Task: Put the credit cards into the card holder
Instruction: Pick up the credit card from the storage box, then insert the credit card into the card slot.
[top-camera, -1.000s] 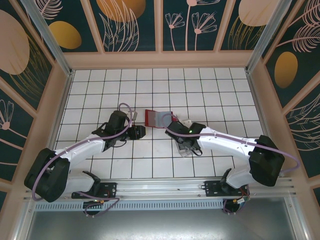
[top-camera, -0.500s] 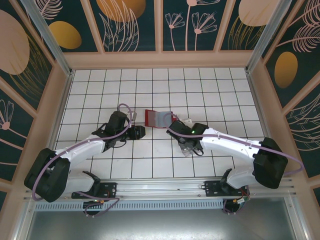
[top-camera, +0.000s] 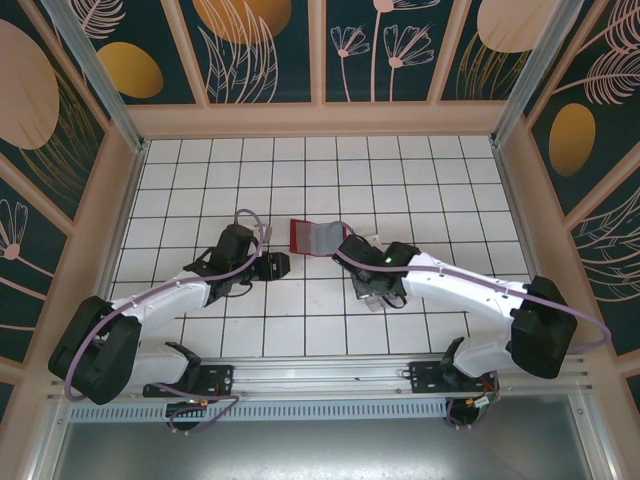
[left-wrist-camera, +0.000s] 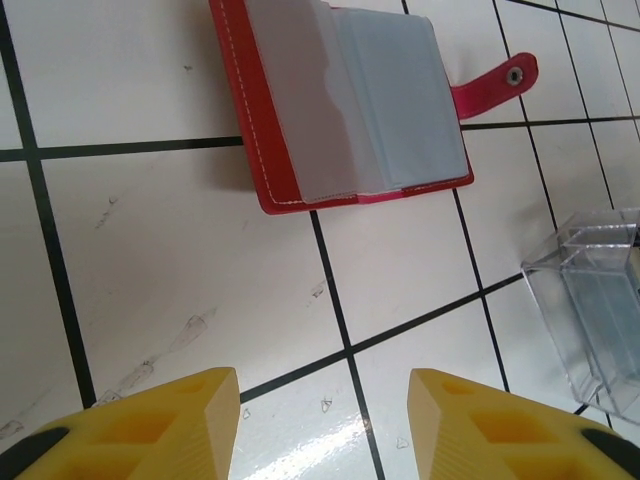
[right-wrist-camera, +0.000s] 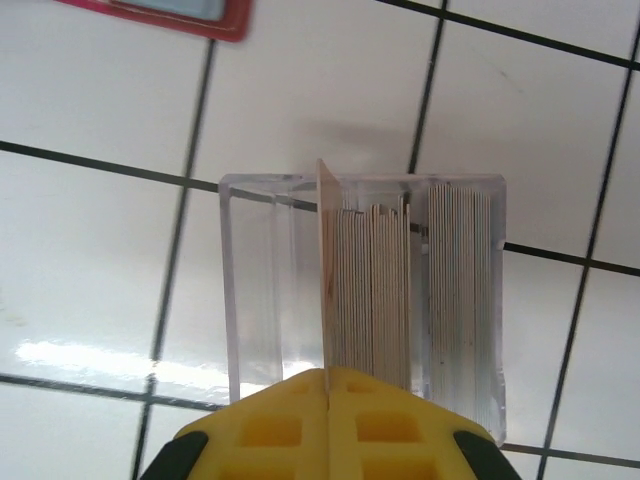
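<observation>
Left fingers (top-camera: 277, 265): yellow, parted about halfway with nothing between them, held over bare tile.
Right fingers (right-wrist-camera: 328, 425): yellow, pressed tight together, pinching the near edge of a single credit card (right-wrist-camera: 325, 260).
Single credit card: it stands upright on its edge in the clear tray (right-wrist-camera: 228, 300), straight ahead of the right fingers. It runs into the seam between them. It is at the left end of the pack and reaches further out than the cards beside it.
Credit cards (right-wrist-camera: 375, 300): pale and thin, packed on edge in the clear tray. They sit just to the right of the pinched card, in two bunches side by side.
Clear tray: it rests on the surface directly in front of the right fingers, with its near end under their tips. Seen from the left fingers, it lies ahead and off to the right.
Card holder (left-wrist-camera: 340, 100): red, lying open and flat with its grey-blue sleeves facing up. It is straight ahead of the left fingers and apart from them. Seen from the right fingers, its corner is beyond the tray and to the left, with a strip of tile between the two.
Clasp tab (left-wrist-camera: 500, 80): it sticks out from the card holder's right side, on the side where the tray lies.
Surface (top-camera: 200, 180): white tiles with dark grout lines.
</observation>
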